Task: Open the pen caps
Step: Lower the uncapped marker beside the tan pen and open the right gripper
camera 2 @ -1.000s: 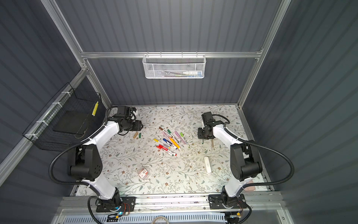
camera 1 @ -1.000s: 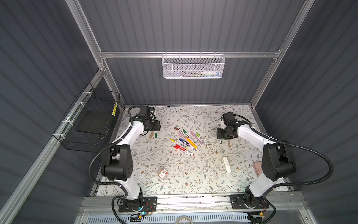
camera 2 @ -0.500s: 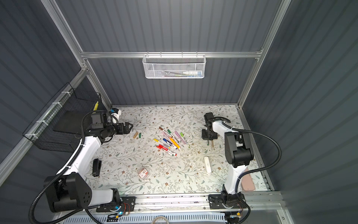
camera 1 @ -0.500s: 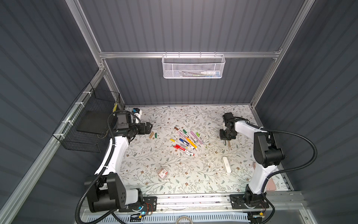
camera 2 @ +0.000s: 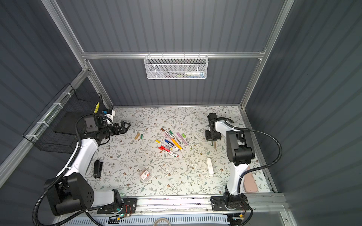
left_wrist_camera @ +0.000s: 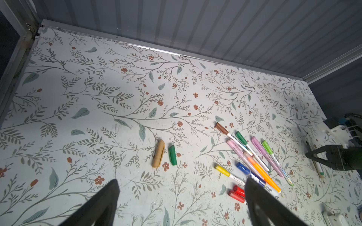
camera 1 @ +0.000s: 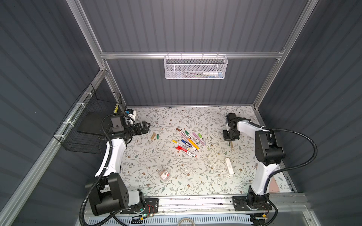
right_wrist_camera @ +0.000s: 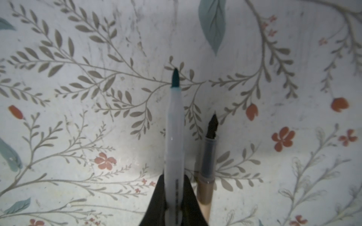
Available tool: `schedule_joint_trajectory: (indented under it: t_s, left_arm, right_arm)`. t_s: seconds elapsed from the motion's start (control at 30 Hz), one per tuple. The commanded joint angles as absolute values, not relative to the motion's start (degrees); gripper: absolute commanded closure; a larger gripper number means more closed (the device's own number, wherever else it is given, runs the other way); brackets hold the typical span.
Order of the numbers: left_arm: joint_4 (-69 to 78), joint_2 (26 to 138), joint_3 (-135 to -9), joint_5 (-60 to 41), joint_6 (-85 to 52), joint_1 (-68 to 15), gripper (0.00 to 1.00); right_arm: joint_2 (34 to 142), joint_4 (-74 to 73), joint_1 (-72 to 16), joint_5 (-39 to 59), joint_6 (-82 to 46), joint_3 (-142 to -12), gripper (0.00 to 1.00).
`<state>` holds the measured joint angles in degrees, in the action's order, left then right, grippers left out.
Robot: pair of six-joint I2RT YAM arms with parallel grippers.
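Two loose pen caps lie side by side on the floral mat, a tan cap (camera 1: 153, 136) (left_wrist_camera: 159, 153) and a green cap (camera 1: 157, 136) (left_wrist_camera: 172, 155). To their right is a cluster of capped pens (camera 1: 186, 140) (camera 2: 172, 142) with brown, green, pink, yellow, blue, orange and red caps. My left gripper (camera 1: 146, 125) (left_wrist_camera: 181, 187) hovers open and empty just left of the loose caps. My right gripper (camera 1: 229, 139) (right_wrist_camera: 174, 195) is shut on an uncapped green-tipped pen (right_wrist_camera: 174, 127). Beside it an uncapped tan pen (right_wrist_camera: 207, 156) lies on the mat.
A white oblong case (camera 1: 229, 167) lies at the front right, with a pink flat object (camera 1: 273, 185) by the right arm's base. A small clear box (camera 1: 165, 174) sits at front centre. A black wire basket (camera 1: 88, 125) hangs on the left wall and a white mesh basket (camera 1: 195, 67) on the back wall.
My left gripper has opened wide and drawn back a little to the left of the two loose caps as its arm changed pose. My right gripper has stayed shut on its pen, coming down close to the mat.
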<state>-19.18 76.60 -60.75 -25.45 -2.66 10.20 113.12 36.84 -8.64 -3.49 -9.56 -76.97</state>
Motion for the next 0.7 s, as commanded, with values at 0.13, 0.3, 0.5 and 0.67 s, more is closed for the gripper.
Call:
schedule_joint_trajectory:
  t_s: [0.13, 0.3, 0.5, 0.67]
  left_arm:
    - [-18.4, 75.6, -60.1, -27.1, -3.7, 10.8, 0.0]
    - [-19.1, 75.8, -60.6, -27.3, -4.1, 10.9, 0.0]
    - [-18.6, 76.0, -60.4, -27.2, -4.4, 10.9, 0.0]
    - [-17.9, 75.7, -59.8, -27.4, -4.4, 10.9, 0.0]
  right_arm:
    - [113.6, 39.7, -8.4, -4.0, -8.7, -77.6, 0.85]
    - [112.0, 40.4, -8.5, -3.5, -9.2, -77.0, 0.8]
    - [111.8, 41.3, -8.5, -4.6, -8.8, -77.9, 0.77]
    - [109.0, 42.5, -8.6, -4.5, -8.9, -78.5, 0.76]
